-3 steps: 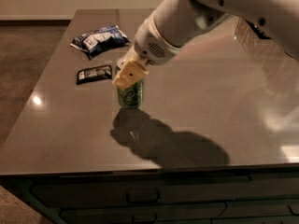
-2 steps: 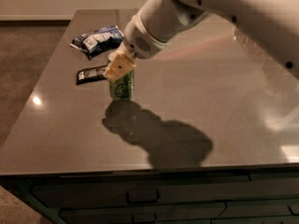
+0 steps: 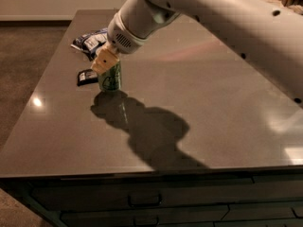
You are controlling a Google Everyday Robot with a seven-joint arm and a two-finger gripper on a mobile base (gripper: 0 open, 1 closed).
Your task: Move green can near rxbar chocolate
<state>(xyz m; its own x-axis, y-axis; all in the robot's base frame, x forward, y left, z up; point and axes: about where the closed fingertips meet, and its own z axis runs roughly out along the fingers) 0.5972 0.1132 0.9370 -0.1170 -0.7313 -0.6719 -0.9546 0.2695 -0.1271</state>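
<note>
And there was the pincer [image 3: 106, 63], down at the far left part of the desk [image 3: 222, 103], its tan fingers over the top of the green can [image 3: 110, 79]. The can was upright, and its pale swirl markings faced the camera. Its base looked to be resting on the desk, though from this angle a slight gap could not be ruled out. Just to the can's left lay the rxbar chocolate [image 3: 86, 76], flat and dark with a pale label. The two were very close, perhaps touching at the edge nearest the can. Further back, toward the far left corner, sat the crinkled blue-and-white snack bag [image 3: 91, 40], apart from both. The big white arm [image 3: 203, 13] swept in from the upper right and crossed over most of the desk, narrowing to a ribbed wrist right above the can. It threw a heavy shadow [image 3: 147, 131] that ran from the can's foot toward the near edge. Below that edge, a row of dark drawers [image 3: 144, 200] showed along the front.
</note>
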